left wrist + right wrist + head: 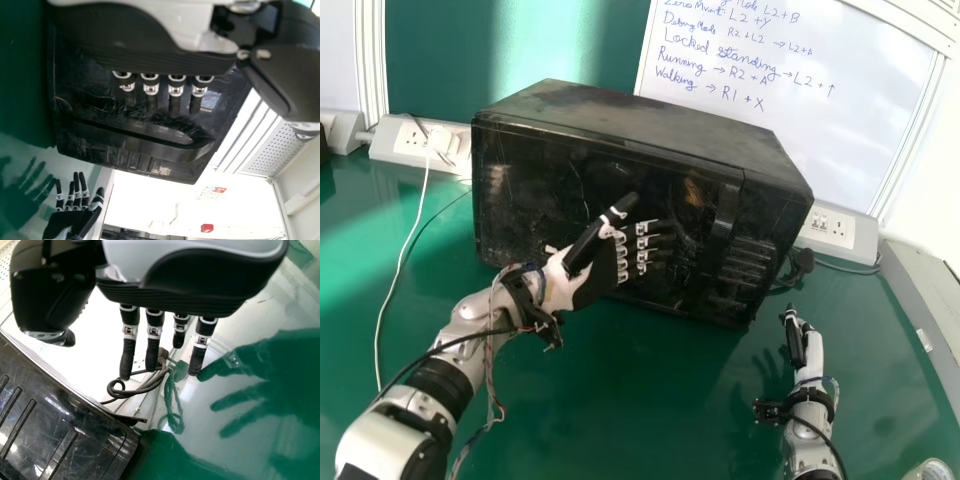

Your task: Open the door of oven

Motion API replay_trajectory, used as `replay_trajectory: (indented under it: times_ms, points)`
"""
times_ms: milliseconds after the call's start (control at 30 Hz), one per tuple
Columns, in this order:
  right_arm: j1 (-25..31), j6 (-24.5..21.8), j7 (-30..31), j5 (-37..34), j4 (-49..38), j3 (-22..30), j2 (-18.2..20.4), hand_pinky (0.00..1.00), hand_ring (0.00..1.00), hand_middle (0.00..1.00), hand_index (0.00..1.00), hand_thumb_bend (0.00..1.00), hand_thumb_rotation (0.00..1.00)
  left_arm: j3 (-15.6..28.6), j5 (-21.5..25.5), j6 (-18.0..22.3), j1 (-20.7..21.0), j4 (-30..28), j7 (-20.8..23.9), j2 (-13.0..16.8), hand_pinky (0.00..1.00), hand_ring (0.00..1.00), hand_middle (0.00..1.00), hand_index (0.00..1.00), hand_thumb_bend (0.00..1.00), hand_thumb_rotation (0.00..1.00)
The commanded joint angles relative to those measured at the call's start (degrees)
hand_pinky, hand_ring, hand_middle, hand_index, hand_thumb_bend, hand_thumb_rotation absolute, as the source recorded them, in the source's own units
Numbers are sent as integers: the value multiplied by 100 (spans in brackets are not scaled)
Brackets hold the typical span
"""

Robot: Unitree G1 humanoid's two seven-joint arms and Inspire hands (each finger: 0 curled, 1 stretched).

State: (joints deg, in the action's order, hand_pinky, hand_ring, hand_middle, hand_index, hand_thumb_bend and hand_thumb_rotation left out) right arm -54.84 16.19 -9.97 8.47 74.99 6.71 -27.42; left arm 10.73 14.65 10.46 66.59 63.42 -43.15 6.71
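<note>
Black oven (650,125) on the green surface (650,390); my left robot hand (592,282), wide before its door (532,195), should curl behind the handle (722,222), then pull steadily; my right robot hand (811,355), also wide, is apart

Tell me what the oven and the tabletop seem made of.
Oven: probably glossy plastic or glass in front, given its dark shine and fine scratches; the duller top could be painted metal. Tabletop: smooth, glossy green, perhaps laminate or coated board, since it shows blurry reflections.
</note>
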Motion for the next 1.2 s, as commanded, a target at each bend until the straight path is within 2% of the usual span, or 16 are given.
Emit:
replay_trajectory:
  times_ms: [0, 167, 233, 300, 400, 633, 900, 1167]
  points:
    - [202, -213, 1, 29, 159, -3, 83, 83, 85, 82, 65, 68, 92, -11, -50, 41, 149, 102, 13, -47, 89, 100, 100, 100, 100, 87]
    - [176, -228, -18, 46, 158, -22, 90, 79, 83, 79, 60, 68, 92, -19, -105, 95, 250, 206, 45, -66, 95, 100, 100, 100, 100, 88]
    - [165, -252, -7, 45, 158, -26, 96, 78, 82, 79, 65, 67, 92, 0, -107, 67, 289, 249, 80, -85, 95, 100, 100, 100, 100, 88]
    - [149, -294, 17, 42, 159, -27, 103, 78, 81, 80, 76, 66, 93, 6, -109, 40, 327, 293, 104, -93, 94, 100, 100, 100, 100, 87]
    - [132, -329, 54, 27, 157, -19, 108, 78, 82, 82, 81, 65, 94, 9, -120, 11, 378, 333, 166, -107, 95, 100, 100, 100, 100, 87]
    - [108, -337, 32, 52, 153, -45, 110, 77, 82, 84, 81, 68, 95, 10, -168, 34, 500, 433, 342, -133, 95, 100, 100, 100, 100, 87]
    - [82, -324, 80, -1, 155, 9, 116, 80, 85, 87, 83, 68, 94, -40, -299, 62, 652, 551, 518, -189, 93, 100, 100, 100, 100, 87]
    - [54, -315, 110, -17, 152, 48, 118, 74, 82, 86, 84, 66, 95, -100, -529, 126, 790, 731, 779, -270, 91, 100, 100, 100, 100, 85]
